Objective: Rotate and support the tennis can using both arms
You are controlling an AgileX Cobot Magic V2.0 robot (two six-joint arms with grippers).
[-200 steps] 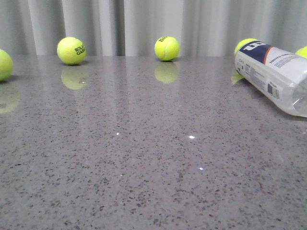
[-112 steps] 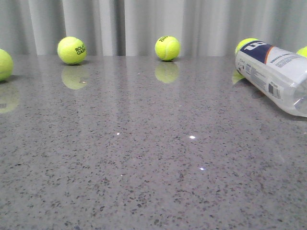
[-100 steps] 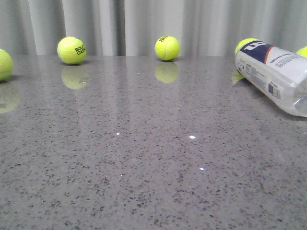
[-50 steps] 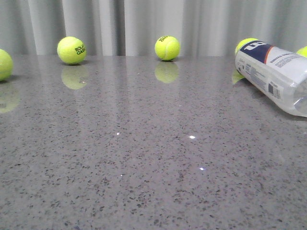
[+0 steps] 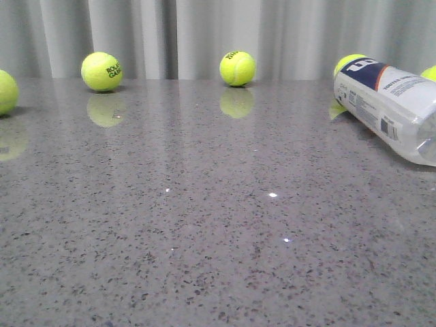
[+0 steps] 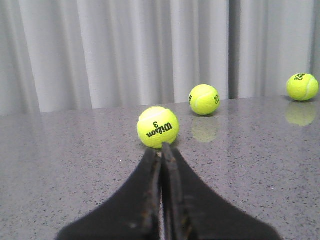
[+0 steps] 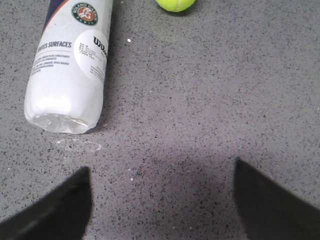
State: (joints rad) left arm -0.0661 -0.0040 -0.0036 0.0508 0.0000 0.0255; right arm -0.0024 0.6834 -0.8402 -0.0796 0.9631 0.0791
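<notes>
Tennis can (image 5: 390, 109) lying on its side on the grey speckled desk (image 5: 204, 225), at about 2 o'clock in the front view, far right, label end toward the curtain, clear end toward the camera. Touching neither tool.

Right tool (image 7: 162, 200) hanging over bare desk with fingers (image 7: 55, 207) spread wide, gripping nothing. In the right wrist view, can (image 7: 70, 65) lying at about 11 o'clock from the gap between the fingers, apart from them, clear end nearest the tool, long axis running roughly away from it. One tennis ball (image 7: 175, 4) sitting beyond, near the can's far end.

Left tool (image 6: 161, 155) pressed together, fingers touching, nothing between them. Wilson-marked ball (image 6: 157, 127) resting just past the tips at 12 o'clock; contact not determinable. Two more balls (image 6: 204, 99) sitting farther off toward 1 and 2 o'clock. Can not appearing in the left wrist view.
</notes>
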